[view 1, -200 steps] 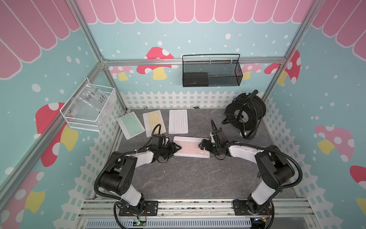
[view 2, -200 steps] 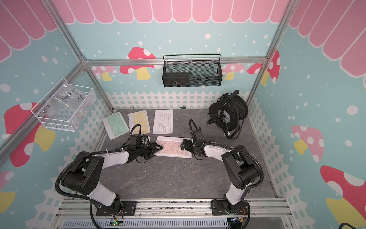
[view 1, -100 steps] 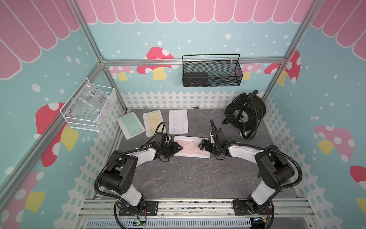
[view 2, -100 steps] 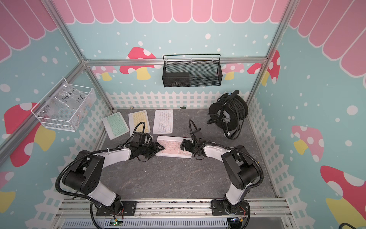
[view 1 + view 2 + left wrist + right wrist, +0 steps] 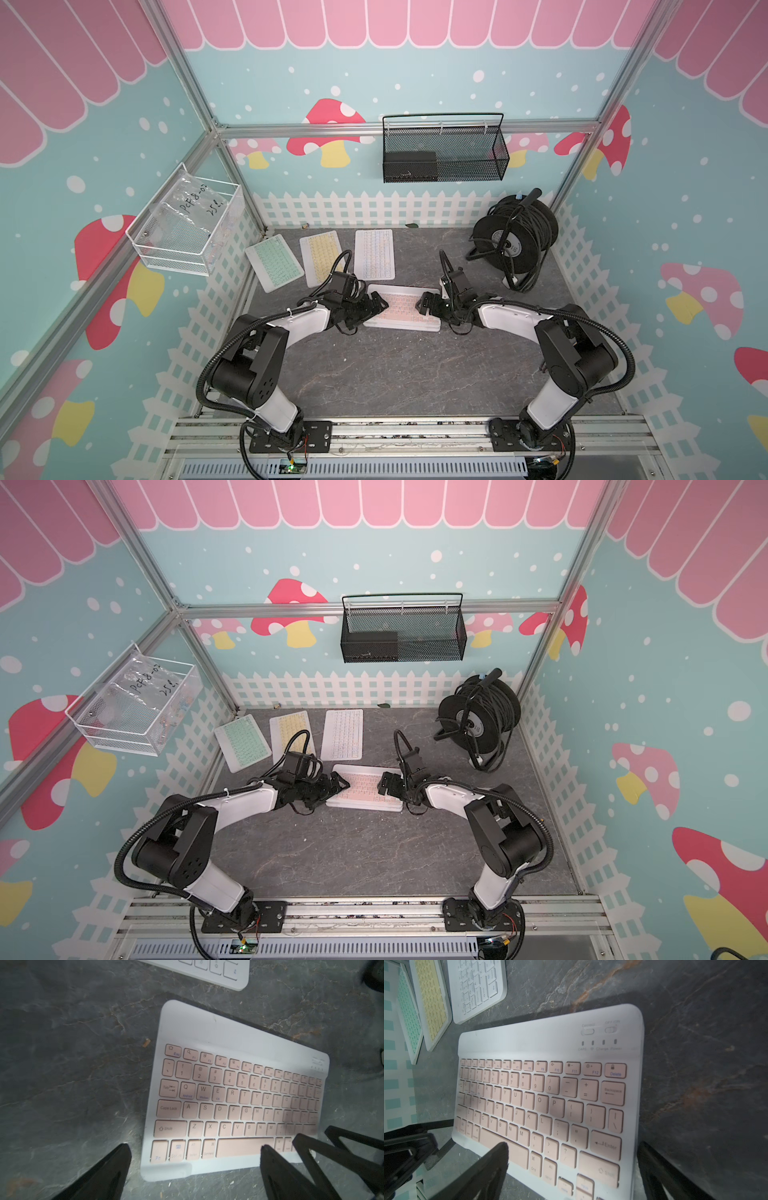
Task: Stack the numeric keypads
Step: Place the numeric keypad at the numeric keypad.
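Item: pink keypad (image 5: 402,309), flat at table (image 5: 395,374) centre. My left tool (image 5: 376,305) sits at its 9 o'clock end and my right tool (image 5: 424,305) at 3 o'clock. Both are spread apart, gripping nothing, flanking it to square it, I judge. Mint keypad (image 5: 274,262), yellow keypad (image 5: 321,257) and white keypad (image 5: 374,254) lie unstacked at 11 o'clock.

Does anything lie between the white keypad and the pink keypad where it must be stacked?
Nothing visible: only bare table separates the white keypad from the pink keypad, whose ends the left gripper and right gripper flank.
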Tool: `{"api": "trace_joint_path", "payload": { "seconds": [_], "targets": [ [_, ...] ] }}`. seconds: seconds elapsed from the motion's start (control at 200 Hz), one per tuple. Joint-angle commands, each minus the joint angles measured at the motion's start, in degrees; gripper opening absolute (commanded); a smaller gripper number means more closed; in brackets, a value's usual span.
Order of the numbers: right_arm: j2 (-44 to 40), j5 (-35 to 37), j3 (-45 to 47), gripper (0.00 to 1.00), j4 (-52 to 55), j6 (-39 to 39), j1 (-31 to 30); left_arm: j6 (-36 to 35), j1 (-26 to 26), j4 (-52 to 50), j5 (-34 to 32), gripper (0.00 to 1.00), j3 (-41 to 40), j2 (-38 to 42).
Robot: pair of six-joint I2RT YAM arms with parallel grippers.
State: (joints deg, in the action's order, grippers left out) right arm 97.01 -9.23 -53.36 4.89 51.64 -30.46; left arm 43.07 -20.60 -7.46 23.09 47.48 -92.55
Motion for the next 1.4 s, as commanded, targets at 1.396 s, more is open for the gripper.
{"api": "trace_joint_path", "payload": {
  "seconds": [1.396],
  "targets": [
    [4.4,10.7,-9.0,0.98,12.2,-2.9,-5.1,-6.0,-2.0,-7.7,-10.7,0.99,6.5,-2.4]
  ]
}}
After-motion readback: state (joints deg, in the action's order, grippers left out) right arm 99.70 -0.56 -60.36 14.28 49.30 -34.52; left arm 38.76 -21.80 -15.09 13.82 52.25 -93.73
